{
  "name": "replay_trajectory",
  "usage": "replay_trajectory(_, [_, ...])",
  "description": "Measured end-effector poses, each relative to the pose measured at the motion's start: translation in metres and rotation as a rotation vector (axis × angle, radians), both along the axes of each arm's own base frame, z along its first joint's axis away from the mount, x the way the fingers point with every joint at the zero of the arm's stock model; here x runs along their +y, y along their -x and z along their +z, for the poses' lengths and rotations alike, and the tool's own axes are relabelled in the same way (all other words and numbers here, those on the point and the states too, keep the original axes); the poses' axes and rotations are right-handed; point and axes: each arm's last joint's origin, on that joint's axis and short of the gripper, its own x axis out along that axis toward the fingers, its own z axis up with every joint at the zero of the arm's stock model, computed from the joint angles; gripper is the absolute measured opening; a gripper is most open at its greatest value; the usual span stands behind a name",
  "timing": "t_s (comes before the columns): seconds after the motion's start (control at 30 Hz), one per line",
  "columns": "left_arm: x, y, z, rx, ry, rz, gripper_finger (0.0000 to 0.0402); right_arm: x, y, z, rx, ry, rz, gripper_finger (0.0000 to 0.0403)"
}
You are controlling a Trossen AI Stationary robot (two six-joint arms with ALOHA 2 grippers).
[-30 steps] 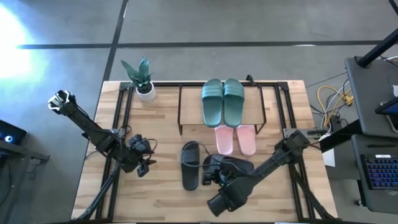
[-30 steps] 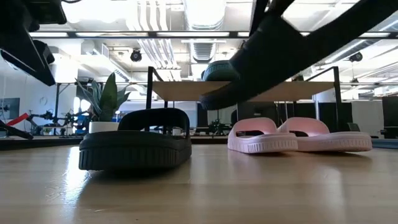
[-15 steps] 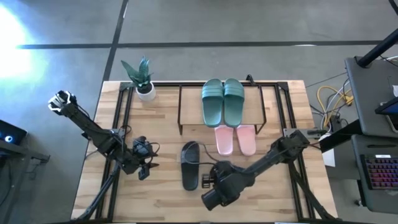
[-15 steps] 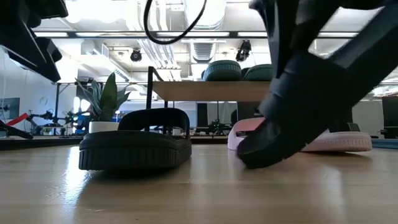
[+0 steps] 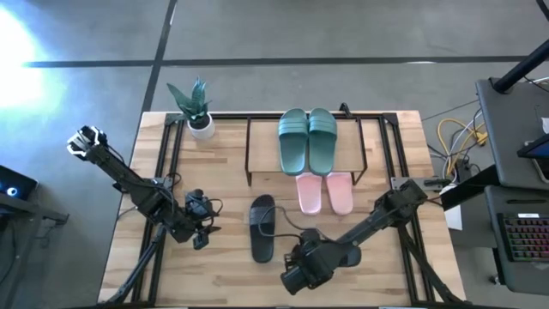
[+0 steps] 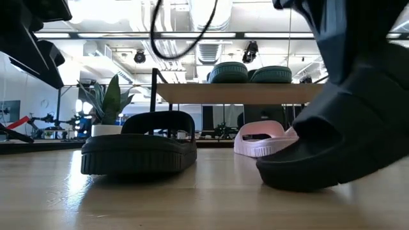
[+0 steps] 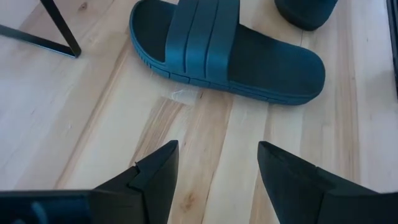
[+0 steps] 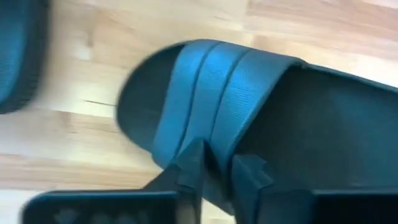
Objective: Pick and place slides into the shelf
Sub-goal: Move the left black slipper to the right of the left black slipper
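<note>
Black slides: two, one free, one pinched by right claw; left claw agape, empty.

Two dark jointed arms, black looping cables, left claw with tapered black fingers

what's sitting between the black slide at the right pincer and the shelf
The pale pink pair lies between the black slide at the right pincer and the shelf, partly under its front edge. The dark green pair fills the top board's middle. The other black slide lies off to the side.
</note>
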Motion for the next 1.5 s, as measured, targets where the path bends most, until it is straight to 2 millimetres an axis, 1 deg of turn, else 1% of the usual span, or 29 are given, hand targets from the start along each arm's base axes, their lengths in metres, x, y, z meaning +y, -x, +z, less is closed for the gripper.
replay_trajectory(0.17, [0.000, 0.000, 0.001, -0.004, 0.003, 0.003, 0.0205, -0.002, 0.003, -0.005, 0.048, 0.008, 0.018, 0.0132])
replay_trajectory(0.27, [0.000, -0.001, 0.002, -0.009, 0.007, 0.004, 0.0205, -0.002, 0.005, 0.000, 0.062, 0.002, 0.080, 0.0170])
replay_trajectory(0.33, [-0.001, -0.001, 0.003, -0.022, 0.018, 0.005, 0.0205, -0.004, 0.008, 0.010, 0.092, 0.000, 0.110, 0.0184])
replay_trajectory(0.43, [-0.001, -0.002, 0.003, -0.028, 0.024, 0.006, 0.0205, -0.005, 0.011, 0.023, 0.081, -0.046, 0.178, 0.0189])
replay_trajectory(0.5, [-0.002, -0.002, 0.004, -0.035, 0.029, 0.006, 0.0205, -0.005, 0.014, 0.023, 0.118, -0.087, 0.215, 0.0182])
replay_trajectory(0.6, [-0.002, -0.003, 0.004, -0.046, 0.039, 0.007, 0.0205, -0.005, 0.019, 0.011, 0.198, -0.129, 0.232, 0.0151])
replay_trajectory(0.67, [-0.002, -0.003, 0.004, -0.046, 0.054, 0.022, 0.0205, -0.006, 0.024, 0.000, 0.261, -0.144, 0.214, 0.0116])
replay_trajectory(0.8, [-0.002, -0.003, 0.004, -0.046, 0.057, 0.025, 0.0205, -0.010, 0.031, -0.017, 0.339, -0.134, 0.210, 0.0026])
replay_trajectory(0.83, [-0.002, -0.003, 0.004, -0.045, 0.058, 0.025, 0.0205, -0.011, 0.033, -0.021, 0.353, -0.127, 0.212, 0.0019])
replay_trajectory(0.97, [-0.002, -0.003, 0.004, -0.044, 0.073, 0.039, 0.0205, -0.016, 0.040, -0.037, 0.420, -0.097, 0.217, 0.0011])
replay_trajectory(1.03, [-0.003, -0.003, 0.004, -0.043, 0.075, 0.038, 0.0205, -0.016, 0.042, -0.047, 0.423, -0.121, 0.244, 0.0009])
replay_trajectory(1.13, [-0.003, -0.003, 0.004, -0.039, 0.079, 0.034, 0.0205, -0.012, 0.040, -0.061, 0.364, -0.154, 0.282, 0.0009])
replay_trajectory(1.23, [-0.003, -0.003, 0.004, -0.032, 0.084, 0.029, 0.0205, -0.007, 0.037, -0.066, 0.287, -0.182, 0.303, 0.0008])
replay_trajectory(1.3, [-0.003, -0.002, 0.004, -0.027, 0.090, 0.024, 0.0205, -0.004, 0.034, -0.064, 0.252, -0.185, 0.310, 0.0008])
replay_trajectory(1.37, [-0.003, -0.002, 0.004, -0.023, 0.095, 0.020, 0.0205, 0.000, 0.024, -0.058, 0.163, -0.188, 0.327, 0.0008])
replay_trajectory(1.5, [-0.003, -0.002, 0.004, -0.022, 0.093, 0.019, 0.0205, 0.002, 0.007, -0.038, 0.018, -0.135, 0.409, 0.0008])
